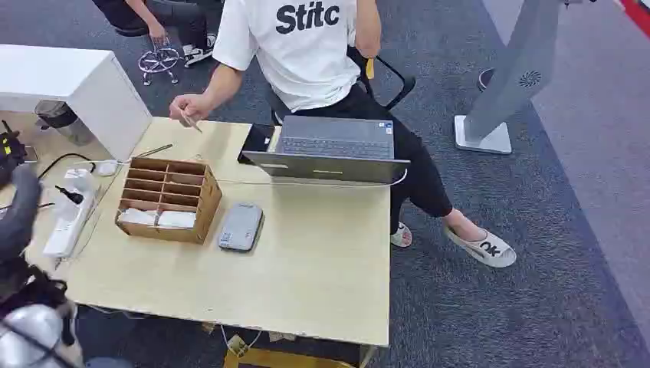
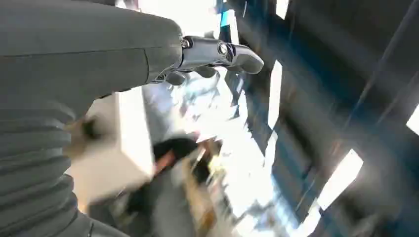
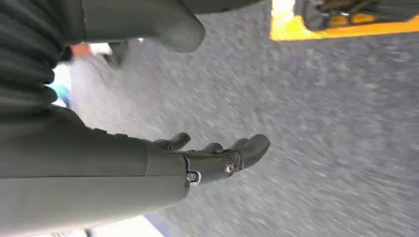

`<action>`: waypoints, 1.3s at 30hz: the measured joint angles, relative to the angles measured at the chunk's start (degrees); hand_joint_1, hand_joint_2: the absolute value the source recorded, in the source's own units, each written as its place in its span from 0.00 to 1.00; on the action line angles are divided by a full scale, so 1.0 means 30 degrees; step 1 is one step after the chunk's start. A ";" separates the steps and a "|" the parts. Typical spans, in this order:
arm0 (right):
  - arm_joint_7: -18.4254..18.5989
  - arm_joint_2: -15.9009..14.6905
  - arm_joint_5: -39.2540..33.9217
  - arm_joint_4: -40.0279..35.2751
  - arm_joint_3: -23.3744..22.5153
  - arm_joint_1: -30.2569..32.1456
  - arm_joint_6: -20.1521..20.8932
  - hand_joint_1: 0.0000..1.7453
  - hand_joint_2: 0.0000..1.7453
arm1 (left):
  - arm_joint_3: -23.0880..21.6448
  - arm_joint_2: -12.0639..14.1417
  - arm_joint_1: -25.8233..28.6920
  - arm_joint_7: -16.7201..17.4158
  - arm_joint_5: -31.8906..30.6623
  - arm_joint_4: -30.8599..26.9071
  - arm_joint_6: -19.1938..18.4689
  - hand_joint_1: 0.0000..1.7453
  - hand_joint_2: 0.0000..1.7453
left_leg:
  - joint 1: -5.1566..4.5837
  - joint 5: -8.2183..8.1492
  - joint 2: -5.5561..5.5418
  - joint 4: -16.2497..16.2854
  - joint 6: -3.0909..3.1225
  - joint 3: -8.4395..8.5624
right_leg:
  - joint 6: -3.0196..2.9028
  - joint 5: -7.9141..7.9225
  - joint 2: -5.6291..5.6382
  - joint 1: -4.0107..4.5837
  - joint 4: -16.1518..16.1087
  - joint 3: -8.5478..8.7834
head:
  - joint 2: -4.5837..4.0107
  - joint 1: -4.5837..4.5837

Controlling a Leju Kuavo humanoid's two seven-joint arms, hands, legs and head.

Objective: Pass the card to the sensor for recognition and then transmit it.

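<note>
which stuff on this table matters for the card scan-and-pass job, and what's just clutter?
Job:
- card, held by the person's hand
- grey sensor pad beside the box
- wooden divider box, white cards in its near slots
- left hand and right hand, both empty

Clutter:
- laptop
- power strip and cables
- white cabinet

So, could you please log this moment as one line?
left robot hand: open, raised | right robot hand: open, over carpet | card: in person's hand | sensor: on table
</note>
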 joint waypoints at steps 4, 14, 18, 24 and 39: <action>-0.0962 -0.0102 0.0778 0.0022 0.0000 -0.0214 0.0102 0.00 1.00 | -0.2805 0.2163 -0.5056 0.3356 -0.3443 0.7197 -0.2755 0.00 1.00 | 0.0008 0.0151 0.0212 -0.0004 -0.0091 -0.0137 | -0.0049 0.0251 0.0203 0.0004 0.0035 -0.0129 | 0.0000 0.0029; 0.0001 -0.0437 0.1747 0.0204 0.0000 -0.0028 0.0197 0.00 1.00 | -0.6963 0.3123 -1.0164 0.5401 -1.0024 1.5986 -0.1618 0.00 1.00 | -0.0014 0.0140 0.0352 0.0007 -0.0057 -0.0202 | -0.0020 0.0305 0.0354 -0.0019 0.0001 -0.0230 | 0.0000 0.0022; 0.0496 -0.0474 0.2046 0.0262 0.0000 0.0072 0.0335 0.00 1.00 | -0.7793 0.3094 -1.0201 0.5357 -1.1080 1.6604 -0.0832 1.00 1.00 | -0.0012 0.0127 0.0352 0.0005 -0.0038 -0.0219 | -0.0017 0.0301 0.0353 -0.0018 0.0000 -0.0242 | 0.0000 0.0022; 0.0284 -0.0474 0.3161 0.0262 0.0000 0.0135 0.0488 0.00 1.00 | -0.8113 0.3007 -0.9522 0.4913 -1.1568 1.6728 0.0050 1.00 1.00 | -0.0008 0.0128 0.0364 0.0002 -0.0039 -0.0223 | -0.0018 0.0301 0.0361 -0.0016 0.0003 -0.0253 | 0.0000 0.0022; -0.0218 -0.0474 0.3911 0.0262 0.0000 0.0130 0.0502 0.00 1.00 | -0.8295 0.3000 -0.7839 0.4330 -1.1663 1.5600 -0.0116 1.00 1.00 | -0.0011 0.0125 0.0361 0.0002 -0.0035 -0.0241 | -0.0005 0.0293 0.0358 -0.0018 0.0002 -0.0255 | 0.0007 0.0022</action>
